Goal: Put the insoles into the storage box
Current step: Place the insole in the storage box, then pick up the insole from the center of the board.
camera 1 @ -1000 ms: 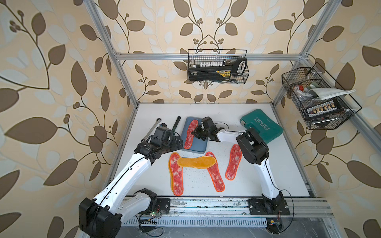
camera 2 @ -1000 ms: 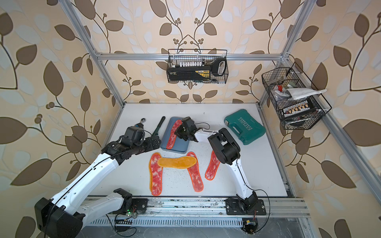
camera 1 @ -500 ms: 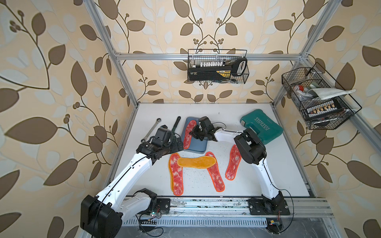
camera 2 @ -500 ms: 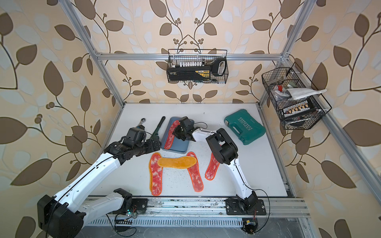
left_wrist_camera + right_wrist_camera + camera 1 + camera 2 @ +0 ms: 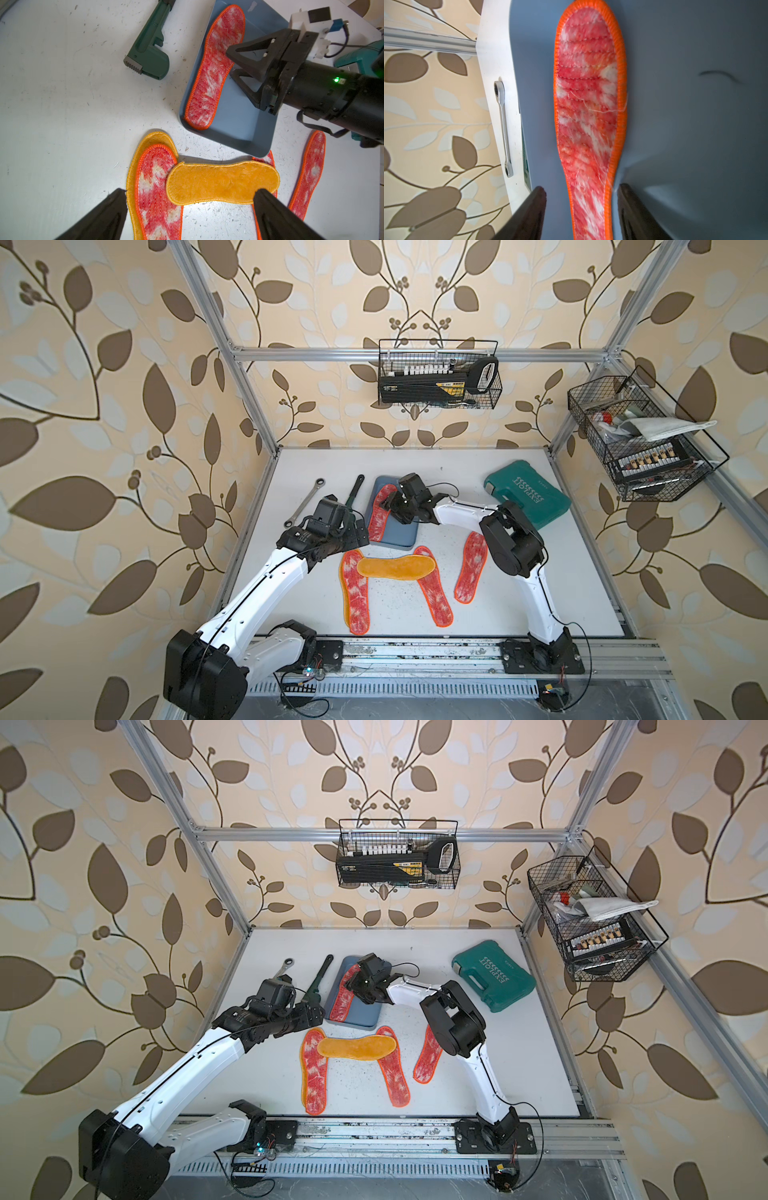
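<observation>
**One insole in the box, both grippers holding nothing**

White tabletop (image 5: pixel 519 614) fills the floor of a booth papered with brown leaves. The storage box (image 5: pixel 399 535) sits near the middle of it. One insole (image 5: pixel 380 512) lies flat inside the box, red face up, along the long wall nearest the pipe wrench (image 5: pixel 353 495). The other half of the box floor is bare.

The right gripper (image 5: pixel 229 62) reaches into the box over the narrow part of that insole. Its jaws stand partly apart, one on each side of the insole. The right wrist view shows a clear gap on one side, while the other finger (image 5: pixel 631 199) sits right at the orange edging. It grips nothing.

The left gripper (image 5: pixel 189 193) is just off the box's corner nearest the arm bases, with its jaws spread wide and nothing between them.

The remaining insoles lie outside the box on its arm-base side. A yellow insole (image 5: pixel 395 568) lies crosswise, just beside the box's short wall. It overlaps the ends of a red insole (image 5: pixel 355 593) lying on another yellow one and a second red insole (image 5: pixel 434 593). A third red insole (image 5: pixel 469 568) lies apart from them, near the right arm.

A steel spanner (image 5: pixel 305 504) lies beyond the pipe wrench, farther from the box. A teal case (image 5: pixel 525 499) sits well apart on the box's opposite side.
</observation>
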